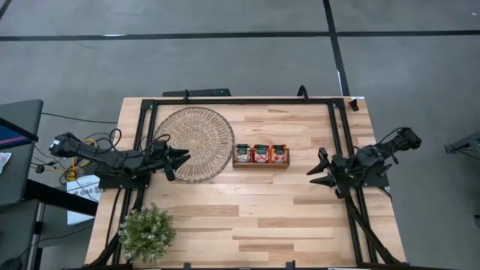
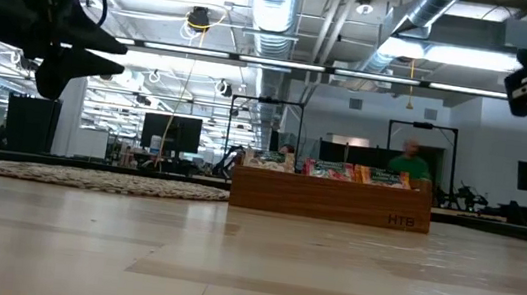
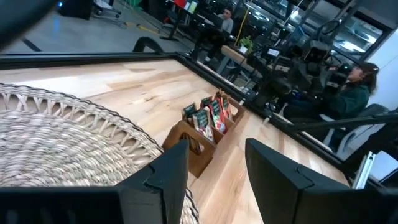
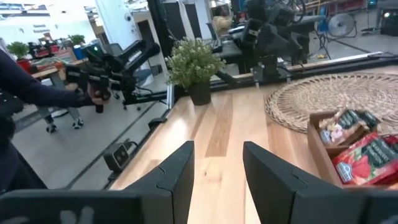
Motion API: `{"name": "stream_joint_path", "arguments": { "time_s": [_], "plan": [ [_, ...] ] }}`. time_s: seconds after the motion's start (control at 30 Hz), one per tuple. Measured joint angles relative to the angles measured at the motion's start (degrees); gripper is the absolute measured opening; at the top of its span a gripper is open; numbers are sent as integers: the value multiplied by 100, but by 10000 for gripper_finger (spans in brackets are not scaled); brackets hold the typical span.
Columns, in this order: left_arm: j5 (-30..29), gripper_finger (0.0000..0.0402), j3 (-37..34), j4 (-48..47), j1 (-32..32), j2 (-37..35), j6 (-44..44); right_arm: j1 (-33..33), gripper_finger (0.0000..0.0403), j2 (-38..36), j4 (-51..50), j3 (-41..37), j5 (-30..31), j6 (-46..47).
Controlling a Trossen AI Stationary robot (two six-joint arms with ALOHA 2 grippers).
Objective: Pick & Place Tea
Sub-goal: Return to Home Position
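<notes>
The tea (image 1: 260, 153) is a set of red-orange and pale sachets standing upright in three compartments of a brown wooden tray (image 1: 260, 163) at mid-table; it also shows in the left wrist view as tea (image 3: 208, 115) and in the right wrist view as tea (image 4: 364, 152). My left gripper (image 1: 182, 160) hovers open over the left edge of the round woven mat (image 1: 196, 142), pointing toward the tray. My right gripper (image 1: 319, 171) hovers open to the tray's right, pointing toward the table's left. Nothing is between either pair of fingers (image 3: 171, 168), (image 4: 177, 168).
A potted plant (image 1: 148, 232) stands at the near left corner. A black frame (image 1: 240, 101) runs along the table's far and side edges. Bare wood lies between the tray and the near edge. People and desks show in the room beyond.
</notes>
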Motion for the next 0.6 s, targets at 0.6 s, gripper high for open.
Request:
{"name": "stream_joint_path", "arguments": {
  "time_s": [0.6],
  "plan": [
    [23, 151, -11, -101, 0, 10, -7, -41, 129, 0, 108, -194, 45, 90]
  ]
}}
